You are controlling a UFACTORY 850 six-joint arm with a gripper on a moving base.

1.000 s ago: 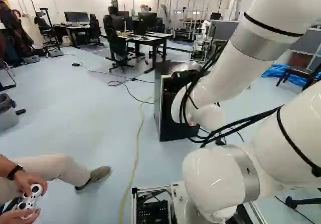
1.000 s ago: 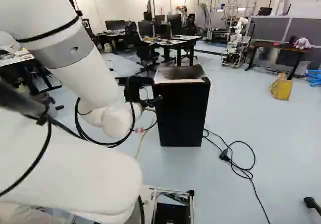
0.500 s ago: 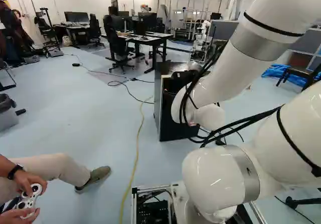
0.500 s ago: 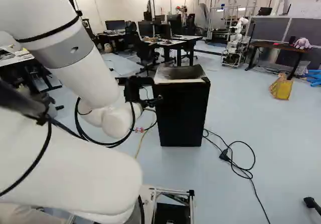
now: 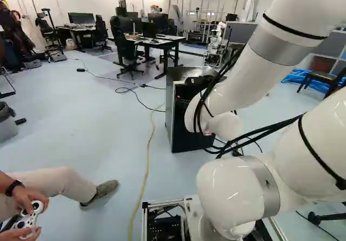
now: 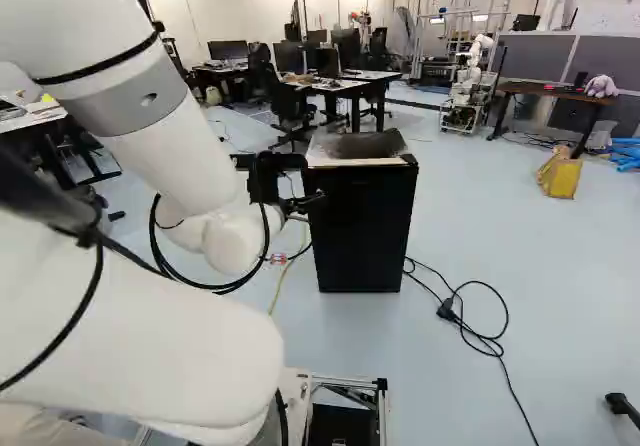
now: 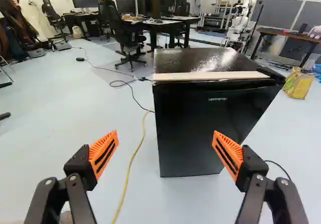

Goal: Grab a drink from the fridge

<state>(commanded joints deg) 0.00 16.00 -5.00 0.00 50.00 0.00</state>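
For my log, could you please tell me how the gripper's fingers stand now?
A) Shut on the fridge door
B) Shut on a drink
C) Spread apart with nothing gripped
C: the wrist view shows the gripper open, its orange pads wide apart.

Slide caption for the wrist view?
Open black jaws with ridged orange pads facing a boxy black fridge, thin yellow cable on pale blue floor.
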